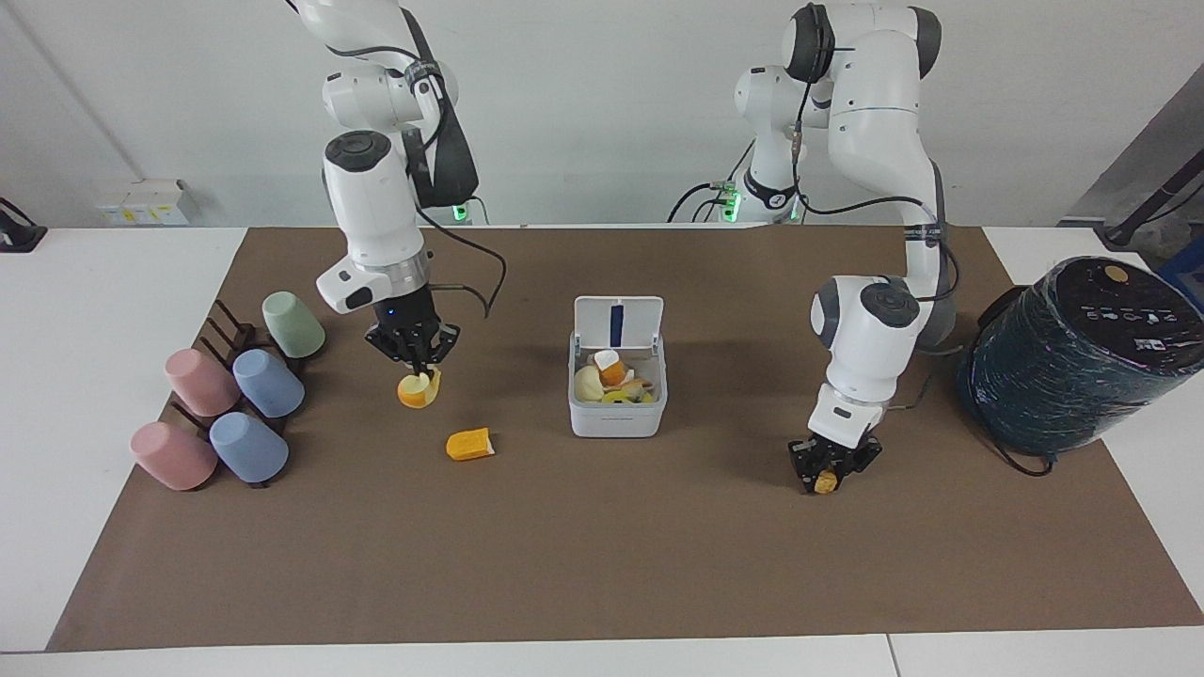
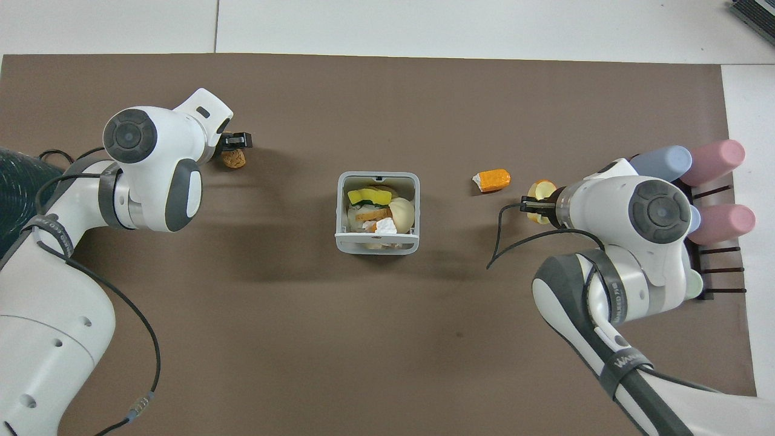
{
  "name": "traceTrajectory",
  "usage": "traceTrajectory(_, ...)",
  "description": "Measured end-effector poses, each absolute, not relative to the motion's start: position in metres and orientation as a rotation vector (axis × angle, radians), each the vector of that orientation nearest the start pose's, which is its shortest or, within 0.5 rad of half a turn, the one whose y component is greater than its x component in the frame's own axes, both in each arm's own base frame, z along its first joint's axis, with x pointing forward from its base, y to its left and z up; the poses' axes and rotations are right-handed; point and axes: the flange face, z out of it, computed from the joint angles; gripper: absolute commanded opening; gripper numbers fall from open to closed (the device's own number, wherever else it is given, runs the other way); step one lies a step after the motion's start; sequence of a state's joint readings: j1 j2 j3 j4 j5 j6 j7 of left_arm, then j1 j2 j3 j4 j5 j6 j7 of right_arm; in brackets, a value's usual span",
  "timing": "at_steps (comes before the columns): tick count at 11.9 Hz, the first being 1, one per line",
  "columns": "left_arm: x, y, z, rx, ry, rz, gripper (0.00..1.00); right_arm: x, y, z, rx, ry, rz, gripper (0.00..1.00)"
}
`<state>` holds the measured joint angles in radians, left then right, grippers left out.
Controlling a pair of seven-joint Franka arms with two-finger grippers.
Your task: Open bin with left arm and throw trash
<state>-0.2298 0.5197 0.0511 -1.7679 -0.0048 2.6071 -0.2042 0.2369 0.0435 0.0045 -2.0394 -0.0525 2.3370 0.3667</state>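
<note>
Bin (image 1: 616,414): we see it mid-mat, lid up, food inside.
Left gripper (image 1: 831,467): we've pinched the brown lump (image 1: 826,482), low over the mat.
Right gripper (image 1: 414,353): we've clamped the yellow wedge (image 1: 415,390), lifted.
Orange chunk (image 1: 468,444): on the mat.

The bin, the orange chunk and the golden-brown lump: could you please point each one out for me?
bin (image 1: 616,420): facing view, on its front wall.
orange chunk (image 1: 468,444): facing view, on its orange middle.
golden-brown lump (image 2: 232,158): overhead view, on its exposed top, beside the left gripper.
</note>
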Motion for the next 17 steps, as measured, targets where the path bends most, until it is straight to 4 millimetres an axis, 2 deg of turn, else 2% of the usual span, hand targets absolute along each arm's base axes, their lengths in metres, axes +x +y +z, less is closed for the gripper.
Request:
traceTrajectory(1, 0.681, -0.129, 0.311, -3.143, -0.026, -0.503, 0.0, 0.567, 0.156, 0.459, -3.066, 0.1, -0.418, 0.0)
traceTrajectory(3, 0.692, -0.143, 0.344, -3.156, -0.046, -0.414, 0.0, 0.563, 0.19, 0.469, -3.022, 0.05, -0.428, 0.0)
traceTrajectory(6, 0.694, -0.191, 0.407, -3.175, -0.116, -0.317, 0.0, 0.562, 0.239, 0.473, -2.911, 0.043, -0.367, 0.0)
traceTrajectory(8, 0.689, -0.209, 0.429, -3.191, -0.154, -0.285, 0.0, 0.56, 0.264, 0.465, -2.842, 0.055, -0.294, 0.0)
traceTrajectory(10, 0.685, -0.214, 0.446, -3.222, -0.188, -0.265, 0.0, 0.554, 0.284, 0.459, -2.8, 0.029, -0.247, 0.0)
traceTrajectory(11, 0.683, -0.215, 0.454, -3.243, -0.204, -0.255, 0.0, 0.551, 0.292, 0.458, -2.796, 0.014, -0.237, 0.11)
traceTrajectory(12, 0.68, -0.217, 0.461, -3.258, -0.21, -0.241, 0.0, 0.549, 0.298, 0.457, -2.795, 0.0, -0.233, 0.11)
traceTrajectory(13, 0.675, -0.222, 0.468, -3.27, -0.213, -0.224, 0.0, 0.546, 0.304, 0.456, -2.794, -0.018, -0.23, 0.17)
traceTrajectory(14, 0.669, -0.23, 0.476, -3.277, -0.221, -0.212, 0.0, 0.541, 0.314, 0.456, -2.792, -0.043, -0.226, 0.64)
traceTrajectory(15, 0.662, -0.242, 0.484, -3.283, -0.227, -0.213, 0.0, 0.535, 0.324, 0.455, -2.79, -0.067, -0.22, 1.0)
traceTrajectory(17, 0.647, -0.272, 0.495, -3.293, -0.253, -0.216, 0.0, 0.53, 0.333, 0.454, -2.788, -0.09, -0.217, 1.0)
